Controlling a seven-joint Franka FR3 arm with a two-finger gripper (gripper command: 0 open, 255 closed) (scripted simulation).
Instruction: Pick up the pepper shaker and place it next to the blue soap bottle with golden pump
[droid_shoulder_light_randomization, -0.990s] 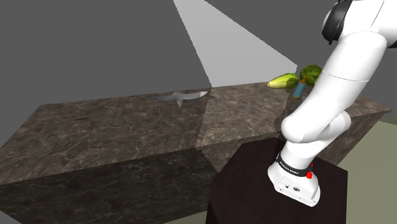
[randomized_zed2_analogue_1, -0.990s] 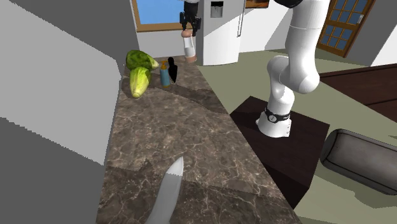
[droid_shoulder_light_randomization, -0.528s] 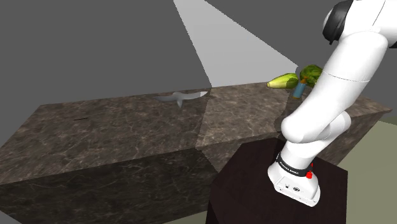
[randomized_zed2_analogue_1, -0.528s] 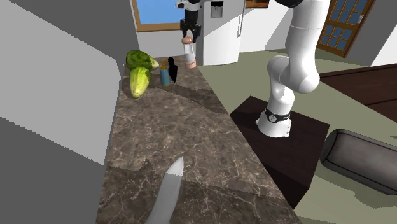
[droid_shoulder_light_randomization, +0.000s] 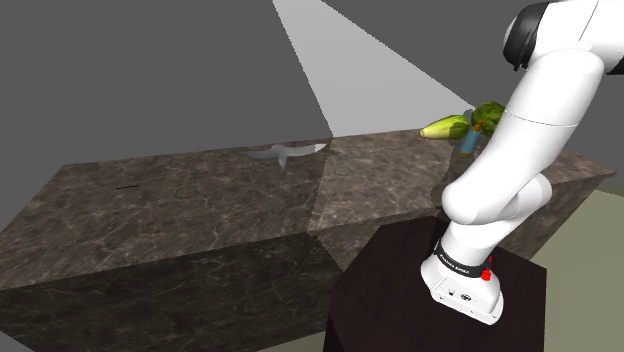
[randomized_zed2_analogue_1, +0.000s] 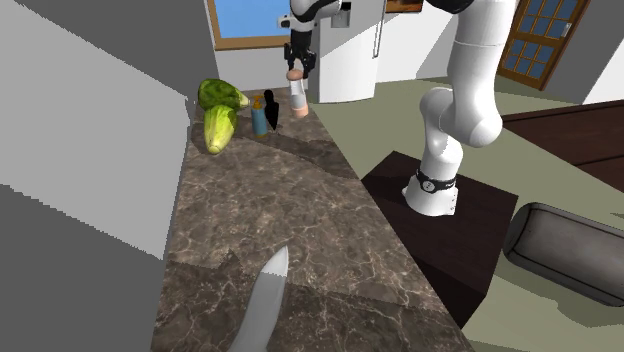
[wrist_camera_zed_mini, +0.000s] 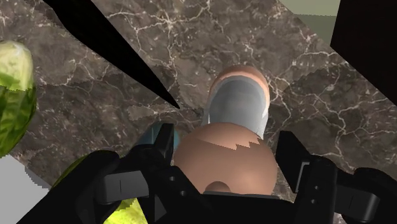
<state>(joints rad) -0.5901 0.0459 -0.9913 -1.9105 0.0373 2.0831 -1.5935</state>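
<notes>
Black gripper (randomized_zed2_analogue_1: 297, 66) pinches the pepper shaker (randomized_zed2_analogue_1: 298, 98) by its brown cap, upright over the dark marble counter (randomized_zed2_analogue_1: 300, 230), near the blue soap bottle (randomized_zed2_analogue_1: 259, 118) and green vegetables (randomized_zed2_analogue_1: 218, 125)

From my seat the table (randomized_zed2_analogue_1: 285, 215) reads as a long slab of dark brown stone with pale veins. At its far end in the second exterior view I see a tight cluster. A pale green long vegetable (randomized_zed2_analogue_1: 219, 128) lies on its side, with a darker leafy one (randomized_zed2_analogue_1: 220, 95) just behind it. A blue soap bottle (randomized_zed2_analogue_1: 258, 118) with a golden pump stands upright beside them, and a black pointed thing (randomized_zed2_analogue_1: 271, 108) stands next to the bottle. Well apart, by that view's bottom edge, I see a pale grey curved piece (randomized_zed2_analogue_1: 262, 305) on the stone.
</notes>
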